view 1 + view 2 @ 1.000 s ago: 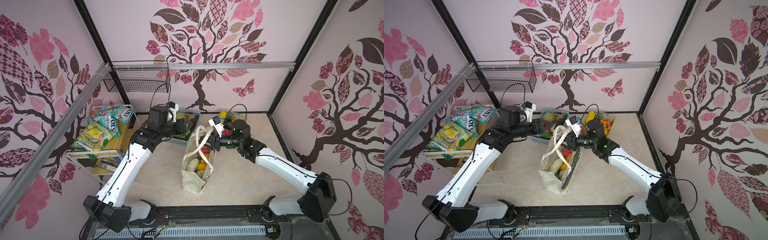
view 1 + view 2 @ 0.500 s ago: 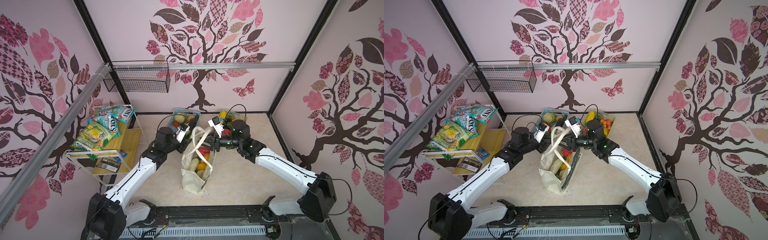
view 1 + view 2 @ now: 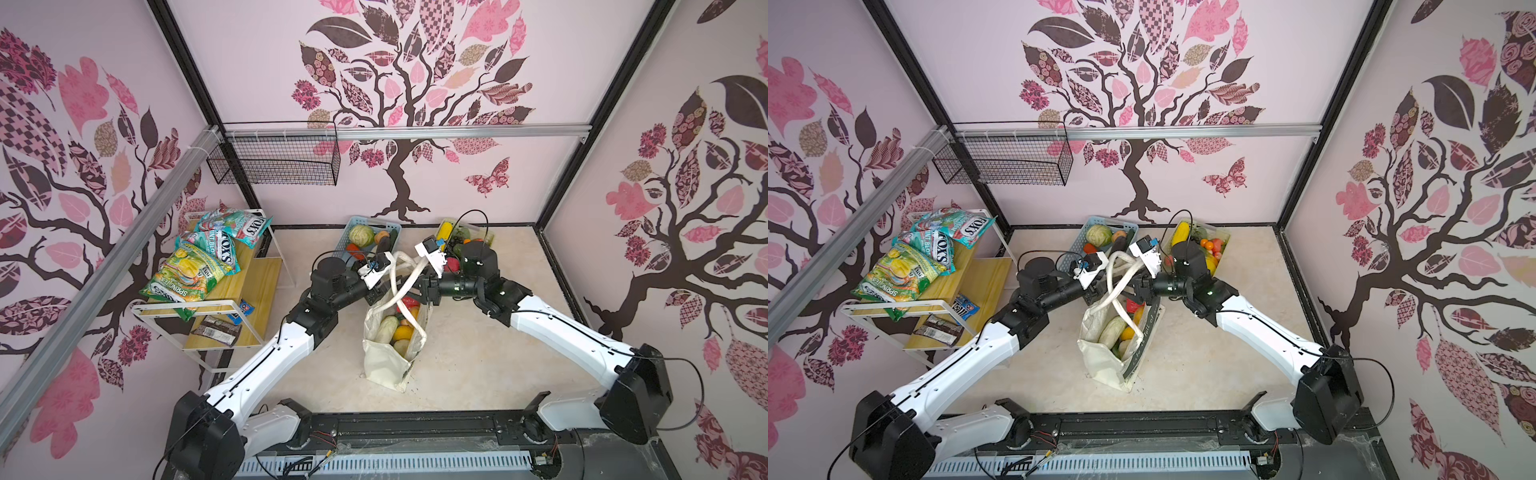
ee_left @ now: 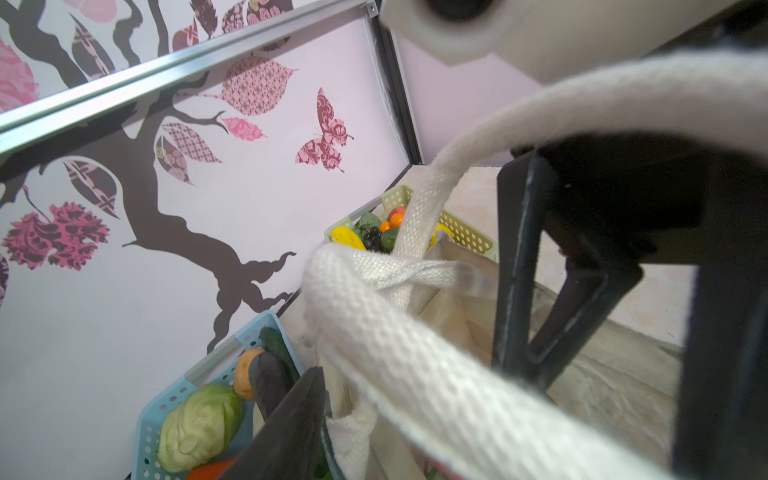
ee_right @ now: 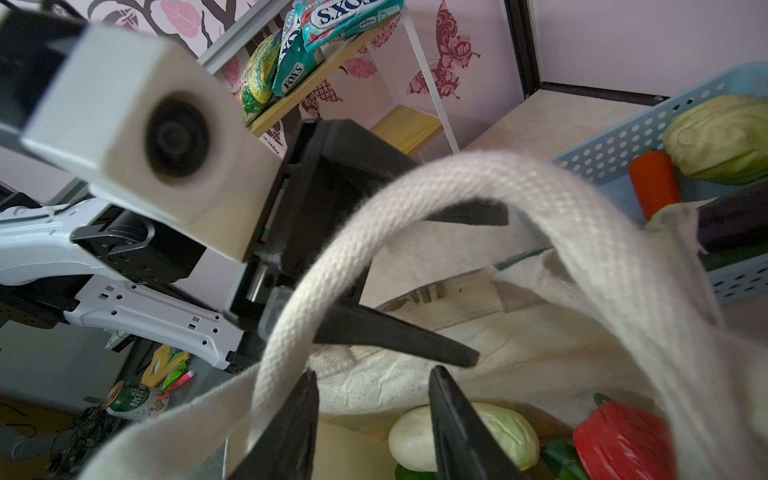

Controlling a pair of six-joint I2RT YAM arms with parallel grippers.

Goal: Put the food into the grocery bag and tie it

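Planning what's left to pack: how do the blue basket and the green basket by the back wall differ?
In a top view the blue basket sits left of the green basket. The blue basket holds a large cabbage; the green basket holds smaller pieces, a yellow piece and small orange fruits. Both are perforated plastic and still hold food.

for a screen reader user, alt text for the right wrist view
A cream strap of the grocery bag arcs across the frame before the open left gripper; below, tips of the right gripper frame food inside the bag.
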